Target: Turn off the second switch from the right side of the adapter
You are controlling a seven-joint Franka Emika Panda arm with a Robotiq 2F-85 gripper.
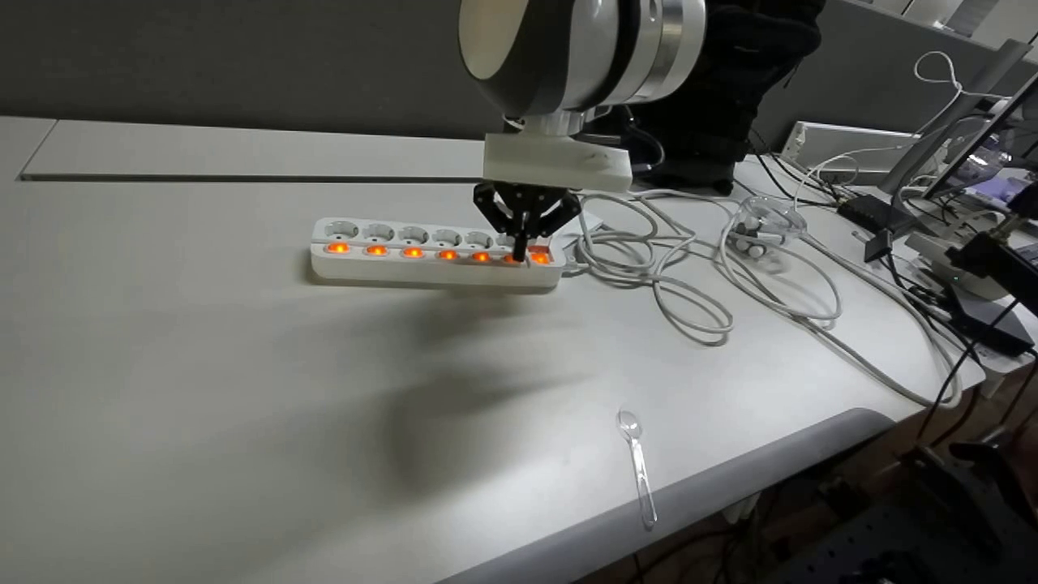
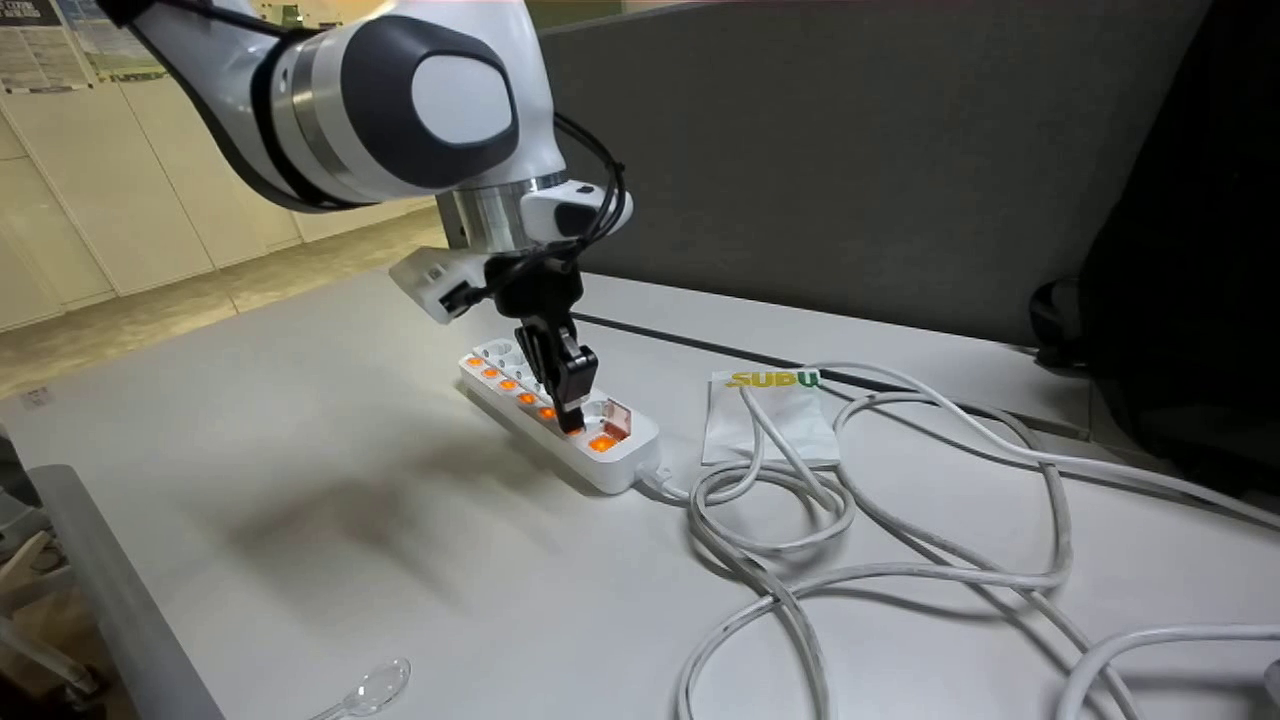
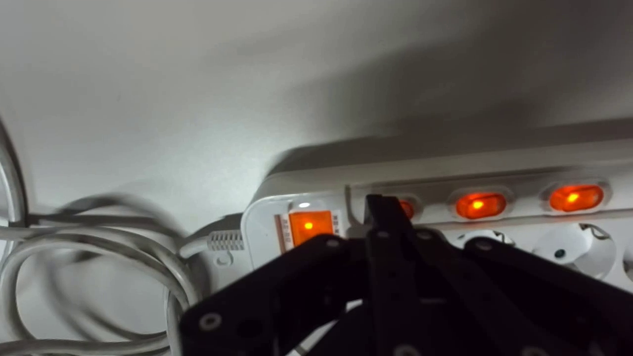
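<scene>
The adapter is a long white power strip [image 1: 430,274] with a row of orange lit switches along its front edge; it shows in both exterior views [image 2: 622,472] and in the wrist view [image 3: 316,179]. My gripper [image 1: 520,257] is shut and empty, pointing down at the strip's right end. Its tips [image 2: 571,424] are over the second switch from the right. In the wrist view the fingertips [image 3: 383,201] cover most of that switch [image 3: 407,208]; its visible part glows orange. I cannot tell whether the tips touch it. The larger end switch [image 3: 310,225] beside it is lit.
A grey-white cable [image 1: 689,284] leaves the strip's right end and lies in loops. A white paper packet [image 2: 770,420] lies behind the cable. A clear plastic spoon [image 1: 638,466] lies near the table's front edge. A black bag [image 1: 697,97] stands at the back.
</scene>
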